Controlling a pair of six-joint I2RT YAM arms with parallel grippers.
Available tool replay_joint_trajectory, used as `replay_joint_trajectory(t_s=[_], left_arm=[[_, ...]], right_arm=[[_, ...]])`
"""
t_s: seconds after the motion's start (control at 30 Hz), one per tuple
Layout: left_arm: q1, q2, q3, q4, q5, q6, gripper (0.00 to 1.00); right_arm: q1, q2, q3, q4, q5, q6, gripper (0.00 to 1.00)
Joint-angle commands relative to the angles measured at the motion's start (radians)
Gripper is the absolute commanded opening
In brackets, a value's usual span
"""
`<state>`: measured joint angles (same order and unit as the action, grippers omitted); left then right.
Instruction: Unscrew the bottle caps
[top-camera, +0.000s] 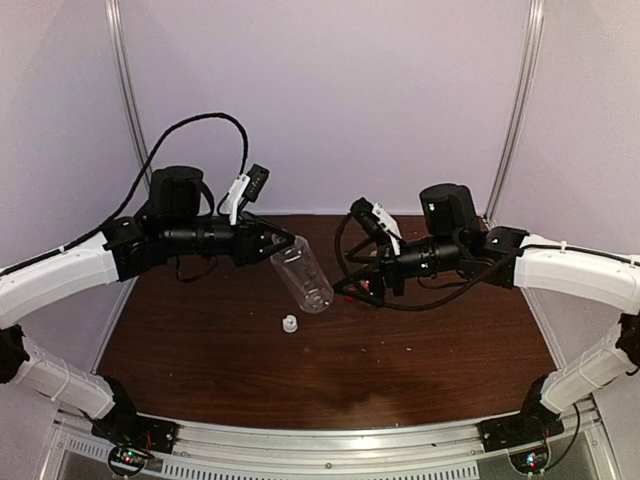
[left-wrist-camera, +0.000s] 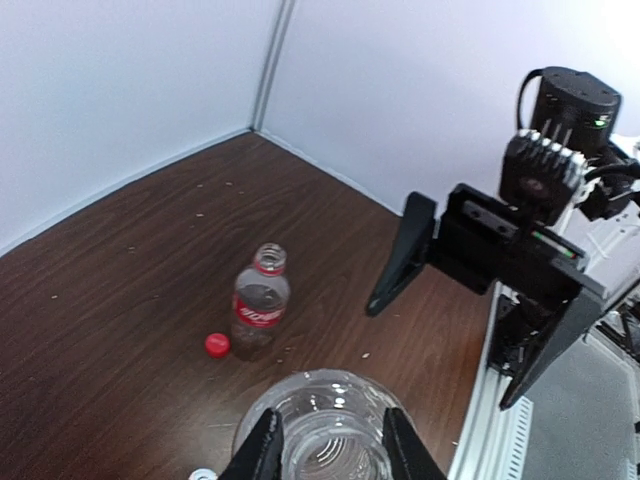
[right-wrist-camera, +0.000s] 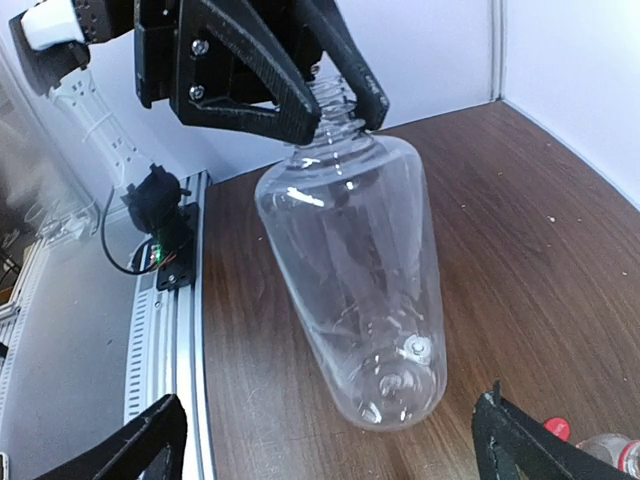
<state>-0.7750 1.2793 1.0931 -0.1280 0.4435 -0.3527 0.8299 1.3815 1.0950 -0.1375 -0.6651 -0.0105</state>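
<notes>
My left gripper is shut on the threaded neck of the taller plain bottle, which has no cap on it. The bottle hangs tilted above the table, base towards my right gripper; it also shows in the right wrist view and the left wrist view. The white cap lies on the table below it. My right gripper is open and empty, just beyond the bottle's base. The shorter red-labelled bottle lies on its side and uncapped, with the red cap on the table beside it.
The brown table is walled in by white panels at the back and sides. A metal rail runs along the near edge. Cables loop above both wrists.
</notes>
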Motion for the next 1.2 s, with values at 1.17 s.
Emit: replay_joint_trajectory(t_s=[1.17], left_arm=[[0.115,0.354,0.074,0.038,-0.382,0.137,0.12]], right_arm=[[-0.056,-0.104,-0.128,0.082,0.136,0.099,1.0]])
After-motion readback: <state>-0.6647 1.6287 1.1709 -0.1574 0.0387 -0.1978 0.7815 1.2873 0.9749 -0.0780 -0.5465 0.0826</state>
